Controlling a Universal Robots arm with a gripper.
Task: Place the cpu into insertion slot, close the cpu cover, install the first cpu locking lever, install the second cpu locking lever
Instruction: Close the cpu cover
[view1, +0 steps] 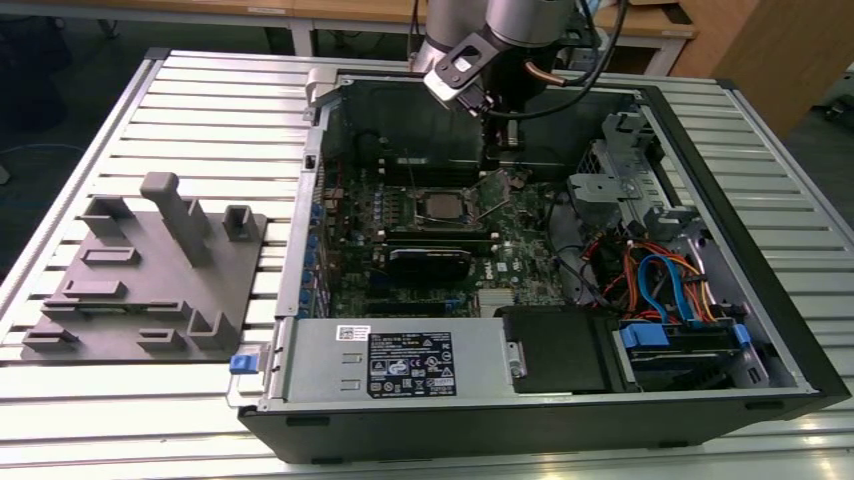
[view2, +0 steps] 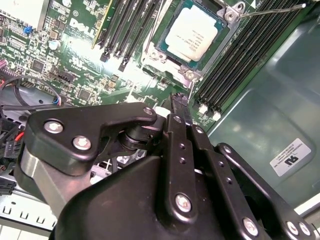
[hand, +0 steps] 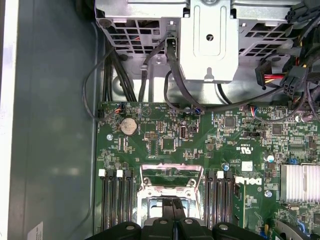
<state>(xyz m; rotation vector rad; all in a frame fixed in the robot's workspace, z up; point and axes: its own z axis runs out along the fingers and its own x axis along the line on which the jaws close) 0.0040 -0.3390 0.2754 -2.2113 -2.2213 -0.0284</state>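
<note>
The cpu (view2: 192, 32), a square chip with a silver-grey top, lies in the insertion slot (view2: 220, 42) on the green board. In the exterior view the cpu (view1: 438, 205) sits near the middle of the open computer case. The cpu cover (hand: 170, 170), a thin silver frame, stands tilted up beside the slot; from outside the cover (view1: 497, 190) rises on the socket's right. My gripper (view2: 176, 100) is shut, black fingers pressed together with nothing between them. In the first wrist view the gripper (hand: 173, 204) hangs close over the cover; contact cannot be told. A thin locking lever (view2: 272, 9) sticks out past the socket.
Long black memory slots (view2: 135, 25) flank the socket. A silver drive cage (view1: 614, 180) and coloured cables (view1: 654, 280) fill the case's right side in the exterior view, and a power supply (view1: 400, 365) sits at the front. A grey parts fixture (view1: 147, 270) stands on the slatted table at left.
</note>
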